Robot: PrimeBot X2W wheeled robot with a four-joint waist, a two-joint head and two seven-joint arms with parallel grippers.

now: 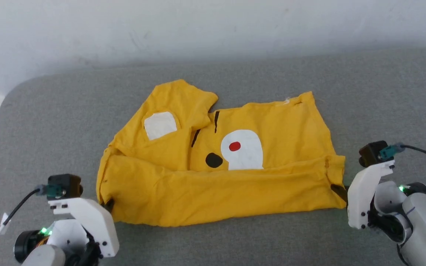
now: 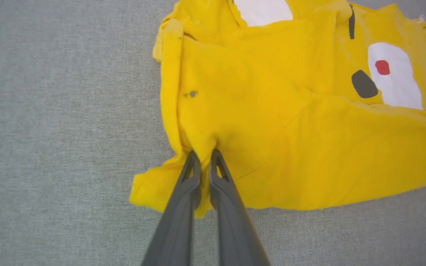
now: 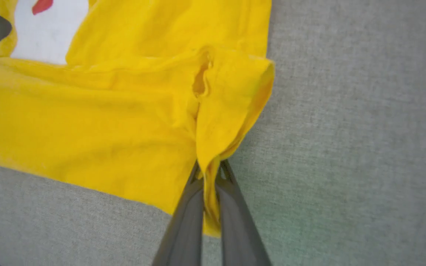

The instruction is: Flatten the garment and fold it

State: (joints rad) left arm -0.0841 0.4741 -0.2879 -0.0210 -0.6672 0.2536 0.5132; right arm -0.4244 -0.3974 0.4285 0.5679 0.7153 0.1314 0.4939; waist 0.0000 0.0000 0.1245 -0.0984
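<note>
Garment lies rumpled at the middle of the grey table. In the head view its near band is doubled up over the lower print and one sleeve is bunched toward the table's far left. My left gripper and right gripper sit at the band's two ends, on the table's near side. Left wrist view: my fingers are pinched tight on a yellow corner. Right wrist view: my fingers clamp a pleated bit of edge. By my reckoning a first fold is begun; smoothing and further folds remain.
</note>
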